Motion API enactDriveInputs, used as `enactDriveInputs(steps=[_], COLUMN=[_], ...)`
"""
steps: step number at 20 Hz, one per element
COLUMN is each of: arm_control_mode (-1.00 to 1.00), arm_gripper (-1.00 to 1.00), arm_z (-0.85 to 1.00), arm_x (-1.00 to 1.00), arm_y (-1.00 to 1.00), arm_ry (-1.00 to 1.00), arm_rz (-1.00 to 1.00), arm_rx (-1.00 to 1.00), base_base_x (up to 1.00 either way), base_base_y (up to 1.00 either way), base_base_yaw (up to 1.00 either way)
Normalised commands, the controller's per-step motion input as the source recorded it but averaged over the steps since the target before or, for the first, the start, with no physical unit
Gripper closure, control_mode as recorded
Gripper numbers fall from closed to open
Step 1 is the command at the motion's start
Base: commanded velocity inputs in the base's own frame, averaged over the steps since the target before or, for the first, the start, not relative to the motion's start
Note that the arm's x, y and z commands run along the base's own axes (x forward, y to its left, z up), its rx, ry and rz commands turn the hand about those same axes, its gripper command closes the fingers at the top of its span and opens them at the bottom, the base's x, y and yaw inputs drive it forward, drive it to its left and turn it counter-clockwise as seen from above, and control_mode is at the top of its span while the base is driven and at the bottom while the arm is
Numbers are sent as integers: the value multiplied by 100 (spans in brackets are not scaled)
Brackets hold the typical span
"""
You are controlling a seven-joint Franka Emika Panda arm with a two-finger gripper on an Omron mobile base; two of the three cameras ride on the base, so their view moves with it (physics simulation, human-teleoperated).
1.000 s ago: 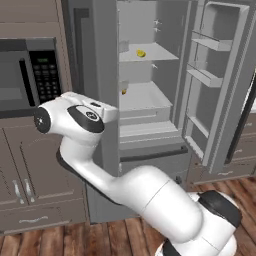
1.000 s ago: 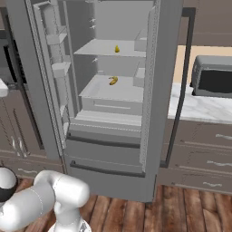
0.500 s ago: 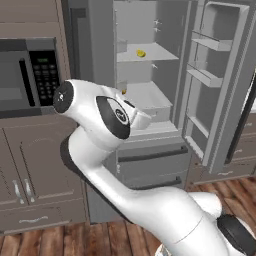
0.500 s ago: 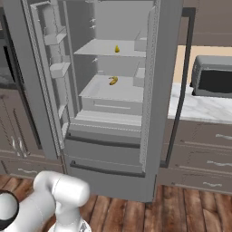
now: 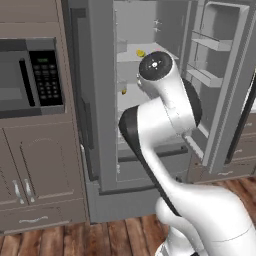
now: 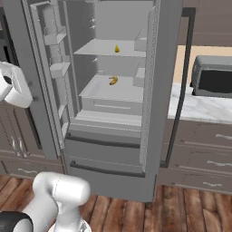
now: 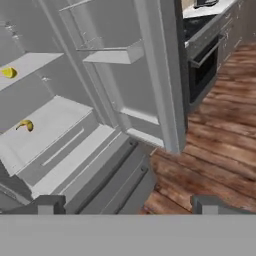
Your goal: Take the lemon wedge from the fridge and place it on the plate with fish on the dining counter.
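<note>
Two yellow items sit inside the open fridge: the lemon wedge rests on the upper shelf, and a darker orange-yellow curved bit lies on the shelf below it. I see the same pair from the hand camera, the wedge at the far left edge and the curved bit lower down on its white shelf. Both fridge doors stand swung wide, their inner racks bare, and the two lower drawers are closed. My gripper hangs in front of the fridge's lower section with its fingertips spread about as wide as they go, and nothing sits between them. I see no contact with any shelf or door. From the left base camera my own white arm crosses in front of the fridge opening and covers much of the shelves, though the wedge peeks out just beside the upper joint. A dark built-in microwave sits left of the fridge above brown cabinets. Right of the fridge, a grey toaster oven stands on a marble counter. Wood flooring runs below.
</note>
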Motion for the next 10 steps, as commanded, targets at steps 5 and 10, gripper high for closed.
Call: enactDriveInputs(steps=[5, 10], arm_control_mode=[-100, -100], arm_gripper=[-100, -100], arm_z=[0, 6], arm_x=[38, 39], arm_y=[-83, -28], arm_ry=[1, 0], arm_rz=[40, 38], arm_rx=[14, 23], base_base_x=[0, 0], base_base_y=[0, 0], base_base_yaw=[0, 0])
